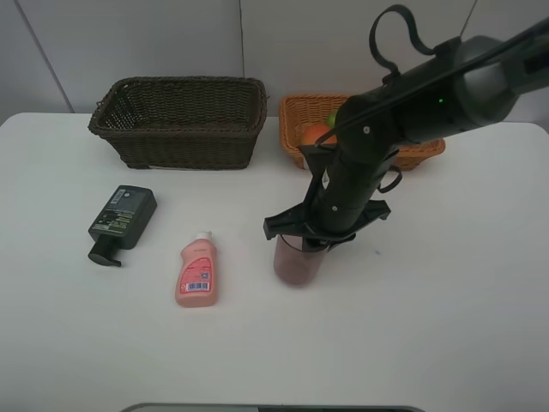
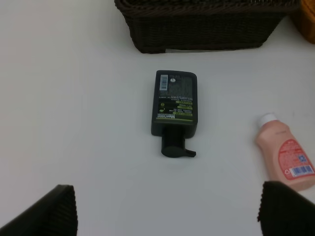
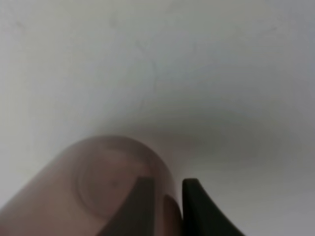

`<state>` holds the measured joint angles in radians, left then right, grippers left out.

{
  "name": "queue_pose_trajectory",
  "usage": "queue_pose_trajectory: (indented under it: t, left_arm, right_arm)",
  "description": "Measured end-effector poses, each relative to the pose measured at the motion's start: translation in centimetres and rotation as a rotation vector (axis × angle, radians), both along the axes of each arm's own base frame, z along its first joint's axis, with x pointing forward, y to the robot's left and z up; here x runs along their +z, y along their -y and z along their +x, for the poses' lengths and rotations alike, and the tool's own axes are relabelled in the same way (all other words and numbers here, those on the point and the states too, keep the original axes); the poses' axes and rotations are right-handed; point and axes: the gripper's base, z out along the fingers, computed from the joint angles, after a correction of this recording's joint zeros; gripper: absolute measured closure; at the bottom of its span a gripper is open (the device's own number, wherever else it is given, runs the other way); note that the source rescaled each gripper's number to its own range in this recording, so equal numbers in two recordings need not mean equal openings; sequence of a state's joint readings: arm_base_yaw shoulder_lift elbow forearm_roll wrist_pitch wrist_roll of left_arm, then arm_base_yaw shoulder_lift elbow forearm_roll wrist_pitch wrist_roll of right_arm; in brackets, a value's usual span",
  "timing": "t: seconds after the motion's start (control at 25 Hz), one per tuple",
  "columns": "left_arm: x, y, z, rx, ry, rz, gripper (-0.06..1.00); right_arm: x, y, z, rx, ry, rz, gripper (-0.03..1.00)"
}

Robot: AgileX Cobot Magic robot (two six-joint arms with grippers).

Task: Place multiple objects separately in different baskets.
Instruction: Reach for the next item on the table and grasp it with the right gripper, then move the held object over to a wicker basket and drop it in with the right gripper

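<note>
Translucent purplish plastic tumbler point(image 1: 298, 264) stands upright on the white table point(image 1: 429, 326), its round base visible through the tinted wall. The right gripper point(image 3: 170, 206) is clamped on its rim from above, one finger inside, one outside. The left gripper point(image 2: 167, 201) gapes wide, empty.

We note a matte white table point(image 1: 446, 343), a pale grey panelled wall point(image 1: 129, 43) behind it, and soft, even light with faint shadows.
</note>
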<state>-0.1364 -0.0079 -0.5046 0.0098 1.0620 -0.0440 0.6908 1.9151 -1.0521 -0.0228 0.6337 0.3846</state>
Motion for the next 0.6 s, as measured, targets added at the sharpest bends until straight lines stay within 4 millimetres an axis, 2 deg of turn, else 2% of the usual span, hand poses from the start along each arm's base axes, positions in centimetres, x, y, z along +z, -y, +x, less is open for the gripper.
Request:
queue_pose_trajectory:
  t: [0.6]
  left_arm:
    - [0.00, 0.00, 0.00, 0.000, 0.000, 0.000, 0.10]
  right_arm:
    - [0.00, -0.06, -0.05, -0.010, -0.006, 0.008, 0.97]
